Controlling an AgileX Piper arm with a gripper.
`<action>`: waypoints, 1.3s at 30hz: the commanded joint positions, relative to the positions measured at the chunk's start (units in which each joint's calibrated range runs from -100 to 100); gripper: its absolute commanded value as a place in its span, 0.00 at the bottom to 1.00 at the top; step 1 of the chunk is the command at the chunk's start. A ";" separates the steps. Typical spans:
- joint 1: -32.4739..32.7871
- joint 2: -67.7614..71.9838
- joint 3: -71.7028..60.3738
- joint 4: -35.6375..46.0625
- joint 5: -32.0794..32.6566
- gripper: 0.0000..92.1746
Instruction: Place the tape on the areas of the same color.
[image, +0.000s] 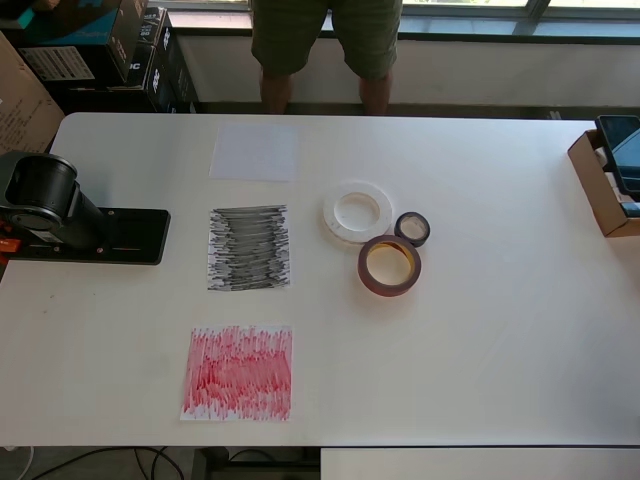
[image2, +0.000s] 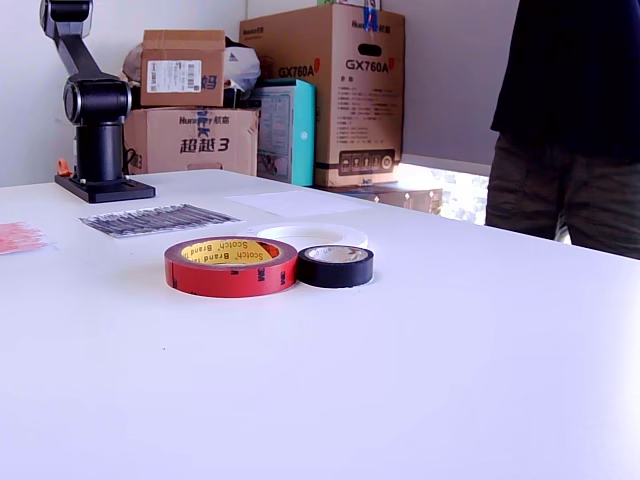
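Three tape rolls sit together right of centre in the overhead view. The white ring (image: 328, 213) (image2: 310, 234) lies flat, the small black roll (image: 399, 229) (image2: 335, 272) is to its right, and the dark red ring (image: 390, 289) (image2: 230, 277) with a yellowish core touches both. Left of them lie three sheets in a column: plain white (image: 255, 150) (image2: 290, 203), scribbled black (image: 249, 247) (image2: 158, 219) and scribbled red (image: 238, 372) (image2: 15, 238). All three sheets are bare. Only the arm's base and lower links (image: 60, 215) (image2: 98, 110) show, at the overhead view's left; the gripper is out of view.
A person (image: 325, 40) (image2: 570, 120) stands at the table's far edge. An open cardboard box (image: 600, 190) sits at the overhead view's right edge. Stacked cartons (image2: 330, 90) stand beyond the table behind the arm.
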 joint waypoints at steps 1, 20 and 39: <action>0.27 6.92 -4.34 14.24 -3.45 0.79; 0.59 39.66 -18.70 32.66 -13.52 0.78; 2.95 65.48 -23.34 34.78 -15.16 0.78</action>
